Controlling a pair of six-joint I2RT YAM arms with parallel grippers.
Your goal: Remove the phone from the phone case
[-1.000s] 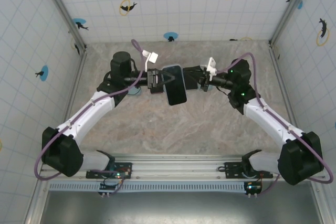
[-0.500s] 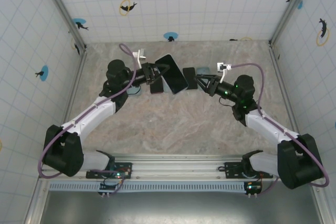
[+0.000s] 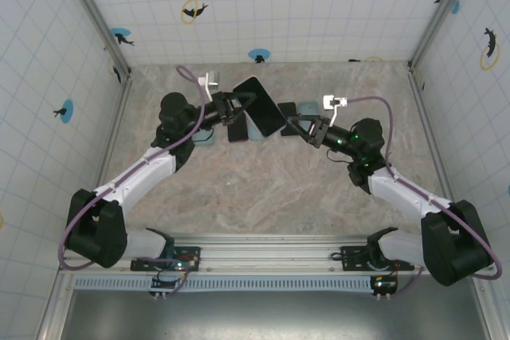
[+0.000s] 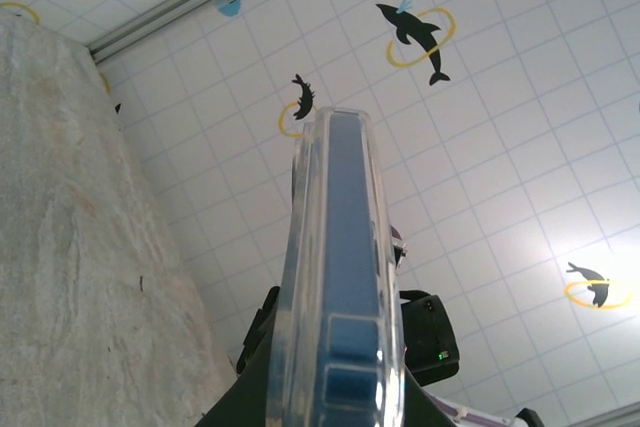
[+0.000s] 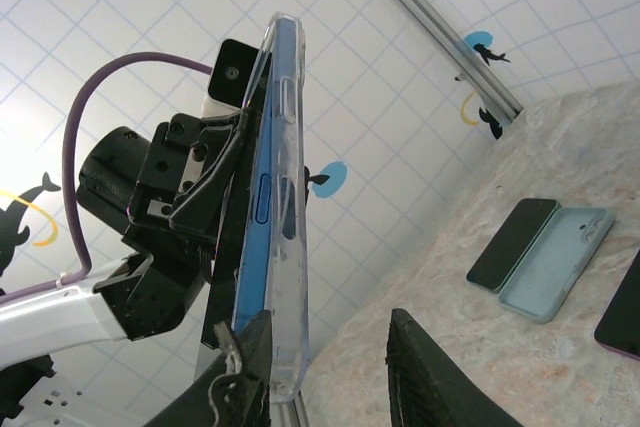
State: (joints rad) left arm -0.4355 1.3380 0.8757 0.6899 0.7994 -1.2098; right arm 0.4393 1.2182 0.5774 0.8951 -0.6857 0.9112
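The left gripper [image 3: 237, 107] is seen clamped tight on the phone [image 3: 260, 106], which is held tilted in the air above the table [image 3: 263, 189], towards the back and near the middle. In the left wrist view the phone is shown edge-on, its blue body seated fully inside the clear case [image 4: 298, 247], so nothing is judged to be freed yet. To the right, the right gripper [image 3: 288, 127] is found at the phone's lower right edge, jaws partly apart and nothing gripped. In the right wrist view one finger [image 5: 245, 367] is seen just beside the case rim, though contact cannot be confirmed, while the other stands apart. The step in hand is judged to be the setting of the right fingers on the case lip. Next, the rim would need to be caught at a corner and peeled away while the phone is kept steady. Further right, a spare phone [image 5: 510, 242] and a pale green case [image 5: 558, 262] are seen lying side by side on the table
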